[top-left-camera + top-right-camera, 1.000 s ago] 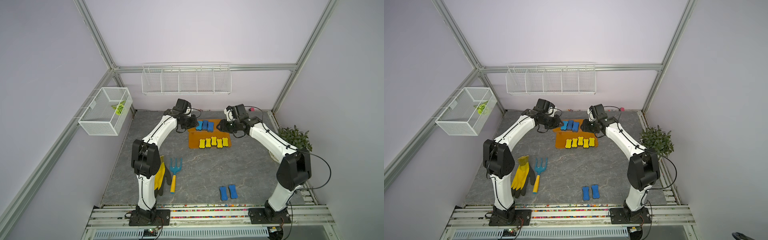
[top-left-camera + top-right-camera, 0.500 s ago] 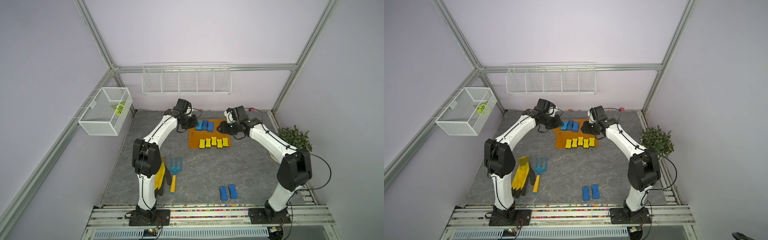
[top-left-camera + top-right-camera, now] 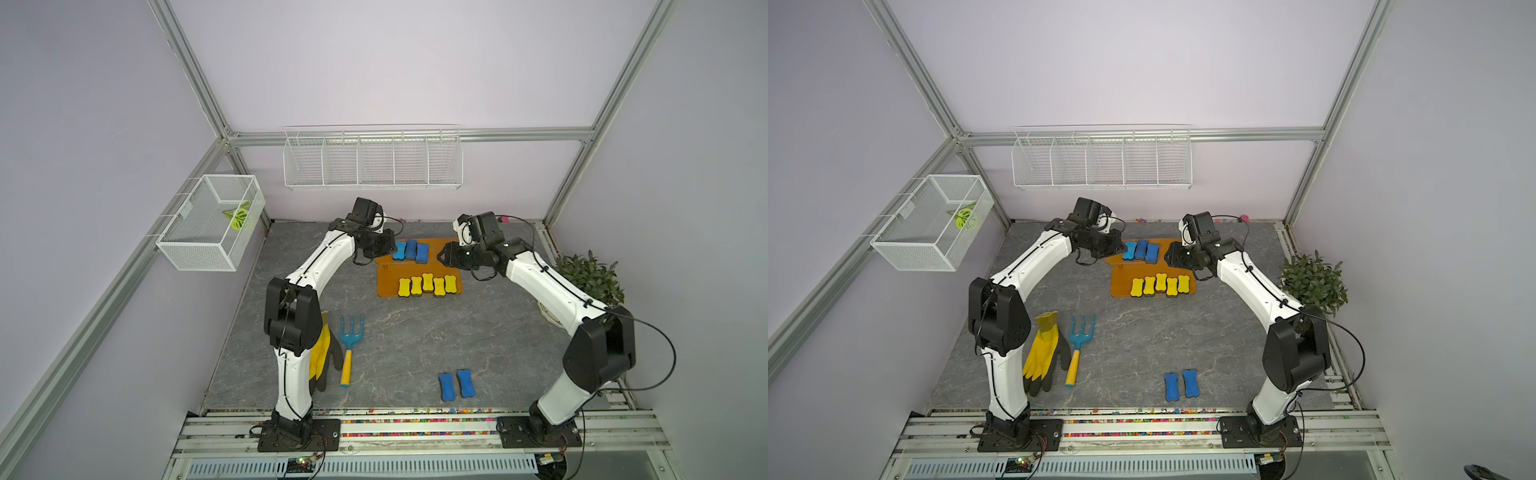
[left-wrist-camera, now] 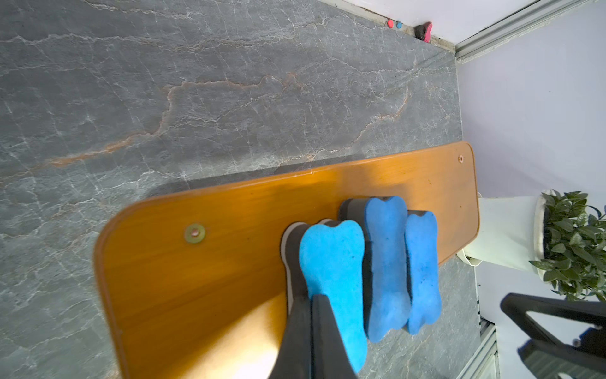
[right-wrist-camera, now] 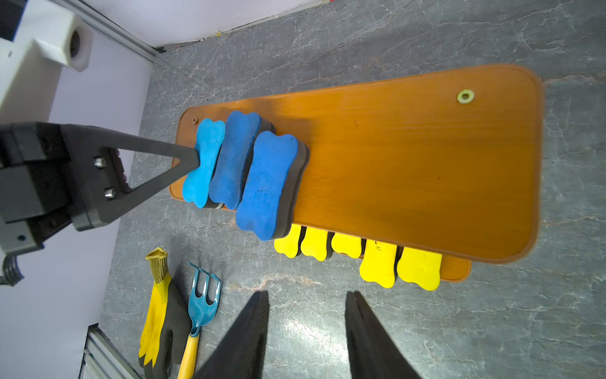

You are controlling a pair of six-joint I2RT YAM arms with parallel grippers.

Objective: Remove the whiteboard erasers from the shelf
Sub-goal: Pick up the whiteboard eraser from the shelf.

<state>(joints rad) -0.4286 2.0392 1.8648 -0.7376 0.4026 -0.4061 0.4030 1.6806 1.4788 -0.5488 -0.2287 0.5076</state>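
You've got 5 blue erasers (image 3: 411, 250) and 5 yellow erasers (image 3: 427, 286) — 10 in all. 3 blue sit right at the left gripper (image 3: 393, 250), and 2 lie well apart from both grippers. All 5 yellow sit near the right gripper (image 3: 443, 256). Add 1 shelf (image 3: 386, 284), 1 hand rake (image 3: 350, 336), 1 plant (image 3: 590, 276) — and 2 grippers.

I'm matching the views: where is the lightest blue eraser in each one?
In both top views: the lightest blue eraser ends the upper row on the shelf, nearest the left arm.
Left wrist: right at the jaws' tips.
Right wrist: farthest of three blues.
Shared landmark: two darker blue erasers beside it.
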